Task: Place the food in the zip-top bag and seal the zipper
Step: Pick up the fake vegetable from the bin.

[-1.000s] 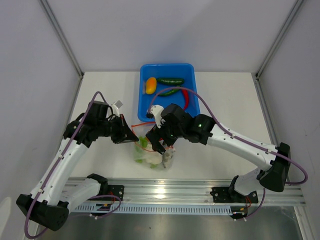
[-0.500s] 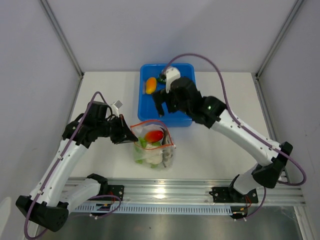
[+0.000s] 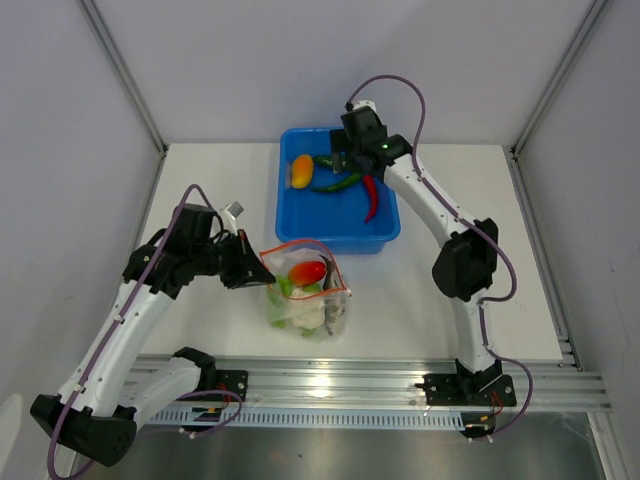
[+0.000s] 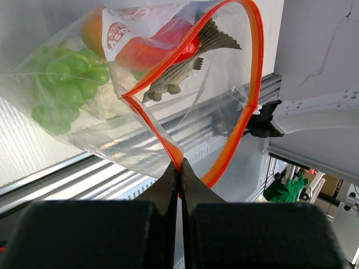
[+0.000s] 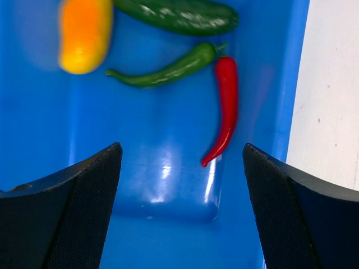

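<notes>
Zip-top bag [image 3: 305, 300] stands open on the white table [image 3: 200, 180] just in front of the blue tub [image 3: 340, 218], its mouth held up by the left gripper [image 4: 179, 167], whose jaws are clamped tight on the zipper [image 4: 255, 67] strip at one corner. A red-orange fruit [image 3: 310, 271] now lies on top inside it beside the grey fish [image 4: 179, 70], having appeared there within the last second. The right gripper [image 5: 182, 147], over the bag a second ago, has swung back to the tub's far end and hangs with jaws spread wide and empty. That leaves, by the look of it, four pieces to move: an orange-yellow mango [image 5: 84, 33], a cucumber, a green chili [image 5: 168, 67] and a red chili [image 5: 226, 106]. The green chili's stem end touches the red chili, which lies close along the tub wall, likely crowding a finger on that side. Sealing has not begun
</notes>
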`<action>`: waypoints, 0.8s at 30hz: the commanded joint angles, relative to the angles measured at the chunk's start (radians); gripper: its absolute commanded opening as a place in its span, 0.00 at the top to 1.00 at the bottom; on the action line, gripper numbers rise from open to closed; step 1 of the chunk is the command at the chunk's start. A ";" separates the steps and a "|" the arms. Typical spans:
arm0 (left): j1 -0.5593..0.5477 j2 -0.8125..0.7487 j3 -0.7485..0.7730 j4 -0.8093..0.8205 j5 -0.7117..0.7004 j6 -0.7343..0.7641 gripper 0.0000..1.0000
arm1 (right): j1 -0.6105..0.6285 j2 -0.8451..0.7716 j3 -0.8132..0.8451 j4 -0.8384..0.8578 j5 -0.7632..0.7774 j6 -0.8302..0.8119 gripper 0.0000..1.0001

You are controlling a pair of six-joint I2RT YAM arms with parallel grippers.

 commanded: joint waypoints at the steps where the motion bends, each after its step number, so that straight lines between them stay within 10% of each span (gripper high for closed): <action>1: 0.003 -0.009 0.004 0.022 0.034 0.010 0.99 | -0.008 0.081 0.101 -0.045 0.087 -0.012 0.12; 24: -0.003 0.002 -0.096 0.112 0.090 -0.032 0.99 | -0.088 0.409 0.192 0.032 0.127 -0.037 0.16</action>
